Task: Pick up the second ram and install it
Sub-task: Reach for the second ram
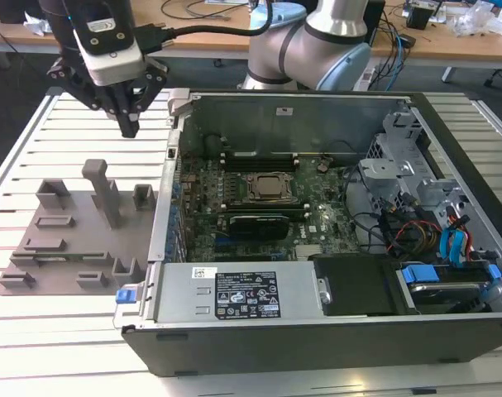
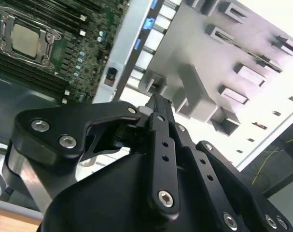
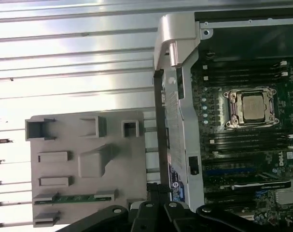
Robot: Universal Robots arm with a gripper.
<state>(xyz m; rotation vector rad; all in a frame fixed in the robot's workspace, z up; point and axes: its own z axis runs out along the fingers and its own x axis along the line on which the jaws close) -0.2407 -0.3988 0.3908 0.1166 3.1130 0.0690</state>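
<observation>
While the closed, empty claw (image 1: 128, 124) hangs beyond the tray's (image 1: 81, 238) far edge, the second ram (image 3: 74, 198) lies along its near edge.

Lab — robot arm (image 1: 317, 41), cluttered desks (image 1: 457, 43)

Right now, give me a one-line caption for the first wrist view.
End effector poised between grey tray and open computer case; green RAM stick lies in the tray.
</observation>
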